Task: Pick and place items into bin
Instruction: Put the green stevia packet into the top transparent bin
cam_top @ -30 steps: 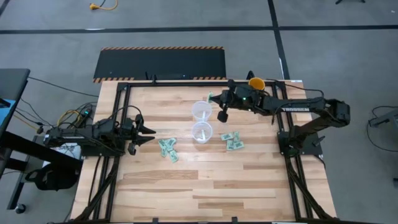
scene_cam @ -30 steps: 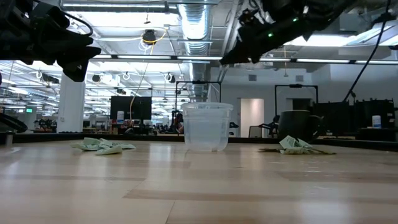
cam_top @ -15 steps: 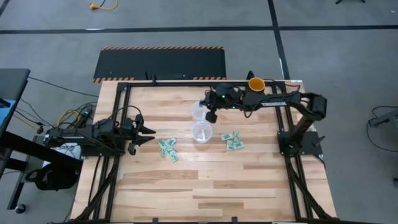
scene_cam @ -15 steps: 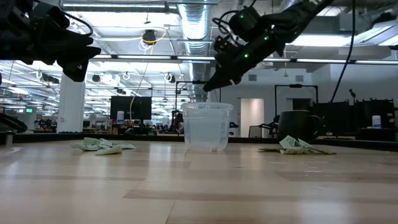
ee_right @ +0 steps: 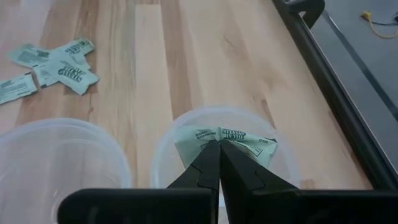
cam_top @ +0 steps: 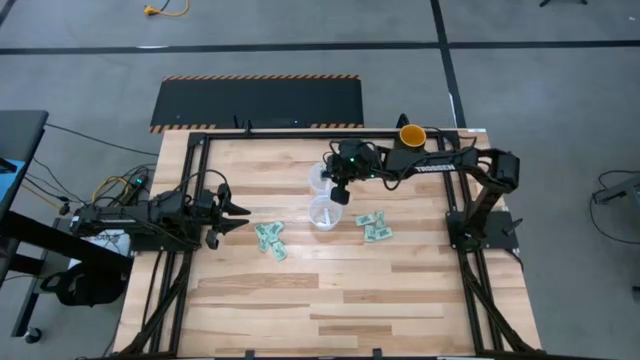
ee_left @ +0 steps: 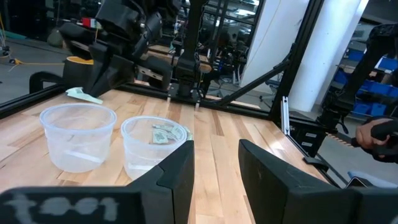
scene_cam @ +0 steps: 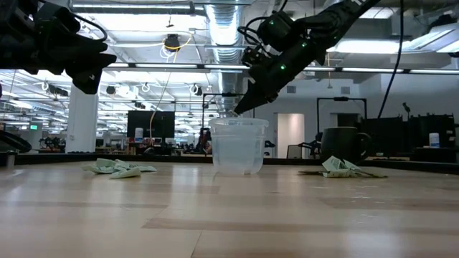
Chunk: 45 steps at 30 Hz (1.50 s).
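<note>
Packets on counter (cam_top: 400, 300): one green-and-white cluster (cam_top: 270, 241) is being left lying near the left claw; another cluster (cam_top: 373, 226) is lying right of the nearer clear tub (cam_top: 324, 213).
Left claw (cam_top: 240, 212): is being held spread, empty, above the counter's left side.
Right claw (ee_right: 219, 163): is being kept pinched on a green-and-white packet (ee_right: 225, 140), directly over the farther clear tub (ee_right: 186, 124).
Mug (cam_top: 413, 134): is being left at the far edge.

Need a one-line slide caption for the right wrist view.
Right gripper holds a green-and-white packet above a clear plastic cup.
</note>
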Motion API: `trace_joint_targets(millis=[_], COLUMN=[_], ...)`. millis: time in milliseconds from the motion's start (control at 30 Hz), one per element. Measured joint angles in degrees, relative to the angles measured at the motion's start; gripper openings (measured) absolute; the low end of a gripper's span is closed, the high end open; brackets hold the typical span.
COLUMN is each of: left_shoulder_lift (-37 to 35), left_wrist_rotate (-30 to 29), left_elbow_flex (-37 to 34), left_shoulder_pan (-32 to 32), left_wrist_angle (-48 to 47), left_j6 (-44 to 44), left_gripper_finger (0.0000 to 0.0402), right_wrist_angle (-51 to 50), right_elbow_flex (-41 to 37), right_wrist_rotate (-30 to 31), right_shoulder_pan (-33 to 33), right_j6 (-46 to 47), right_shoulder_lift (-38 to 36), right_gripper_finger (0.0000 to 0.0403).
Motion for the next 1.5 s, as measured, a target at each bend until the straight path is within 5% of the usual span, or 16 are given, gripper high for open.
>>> trace_joint_targets(millis=[800, 1500], left_shoulder_lift=[0.0, 0.0], left_wrist_rotate=[0.0, 0.0], left_elbow_flex=[0.0, 0.0], left_shoulder_pan=[0.0, 0.0], left_wrist_angle=[0.0, 0.0], left_j6=[0.0, 0.0], left_gripper_finger=[0.0114, 0.0114], right_wrist_angle=[-1.7, -49.0], right_elbow_flex=[0.1, 12.9], right_wrist_rotate=[1.9, 2.2], right_shoulder_pan=[0.4, 2.1], right_j6=[-0.6, 8.2], right_shoulder_lift=[-0.1, -0.7], right_gripper_finger=[0.0076, 0.0076])
